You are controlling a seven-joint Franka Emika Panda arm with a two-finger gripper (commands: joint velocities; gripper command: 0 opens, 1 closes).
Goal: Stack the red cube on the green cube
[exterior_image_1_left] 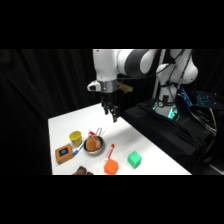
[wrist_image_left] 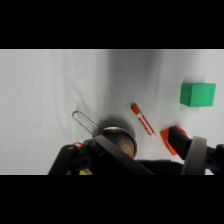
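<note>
In the side view you see the white arm's gripper (exterior_image_1_left: 113,114) hanging above the white table (exterior_image_1_left: 65,122), a little above the picture's middle, clear of everything on the cloth. Its claw is spread wide open.

Your small orange-red cube (exterior_image_1_left: 111,166) sits near the bottom edge of the side view, slightly left of centre. The small bright green cube (exterior_image_1_left: 134,159) lies just to its right, near but apart from it. A thin red-and-white marker-like tube (exterior_image_1_left: 110,151) lies just above the red cube.

To the left you find a small metal pan with a wire handle (exterior_image_1_left: 94,145) holding something brownish, a yellow-green cup (exterior_image_1_left: 75,137) to its upper left, and a brown block with a blue patch (exterior_image_1_left: 64,152) at the table's left edge.

In the wrist view the green cube (wrist_image_left: 198,94) shows at the right edge, upper part. The red cube (wrist_image_left: 172,139) appears lower right, partly hidden behind a dark gripper part. The tube (wrist_image_left: 142,120) lies left of it, and the pan (wrist_image_left: 118,136) sits at the lower centre.
</note>
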